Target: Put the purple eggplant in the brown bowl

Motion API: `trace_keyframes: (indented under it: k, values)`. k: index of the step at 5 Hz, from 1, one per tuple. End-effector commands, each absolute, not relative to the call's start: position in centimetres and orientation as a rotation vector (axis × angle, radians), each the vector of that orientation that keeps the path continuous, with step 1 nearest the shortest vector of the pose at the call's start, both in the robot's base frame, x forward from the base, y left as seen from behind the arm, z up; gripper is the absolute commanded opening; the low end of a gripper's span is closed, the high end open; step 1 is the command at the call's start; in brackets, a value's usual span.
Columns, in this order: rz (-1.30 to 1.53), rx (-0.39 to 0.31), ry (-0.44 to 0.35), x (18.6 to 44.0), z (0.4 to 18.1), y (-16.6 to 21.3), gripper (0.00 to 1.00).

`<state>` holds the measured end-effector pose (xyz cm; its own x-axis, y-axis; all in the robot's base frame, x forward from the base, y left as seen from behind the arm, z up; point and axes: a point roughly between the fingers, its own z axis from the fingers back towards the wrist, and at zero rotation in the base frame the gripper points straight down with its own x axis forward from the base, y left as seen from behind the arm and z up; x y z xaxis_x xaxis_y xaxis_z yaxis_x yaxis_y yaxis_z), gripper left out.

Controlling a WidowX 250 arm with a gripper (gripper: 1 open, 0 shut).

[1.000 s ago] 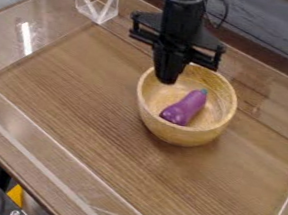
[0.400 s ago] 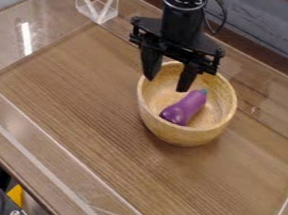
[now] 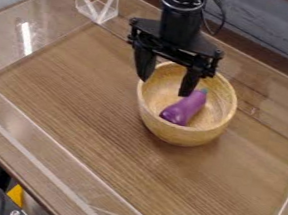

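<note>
Wood grain shows on the bare tabletop nearest me, and just beyond it sits the brown bowl. Inside lies the purple eggplant, aslant, its thicker end towards me and its stem end pointing away. It looks like a toy, so I'd expect it to be light, fairly stiff and hard to bruise, though that glossy, rounded skin could slip or roll under an uneven pinch. If anyone had to lift it again, I'd take it across the middle, one finger on each long side, rather than by the tapering stem.

Farther back, over the bowl's far side, is the black claw, its fingers spread wide with nothing between them. The eggplant is near those tips but on my side of them, lower and a little to the right as I look, apart from both. I'd judge the job done, bar backing away.
</note>
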<state>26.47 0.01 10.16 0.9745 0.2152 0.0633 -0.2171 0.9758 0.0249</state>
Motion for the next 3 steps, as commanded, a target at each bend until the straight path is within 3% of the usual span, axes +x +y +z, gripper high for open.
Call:
trace_keyframes:
  k: [1, 3]
  values:
    - [0.229, 0.022, -0.11, 26.62, 11.76, 0.46, 1.0]
    - [0.238, 0.019, -0.102, 26.29, 11.98, 0.98, 1.0]
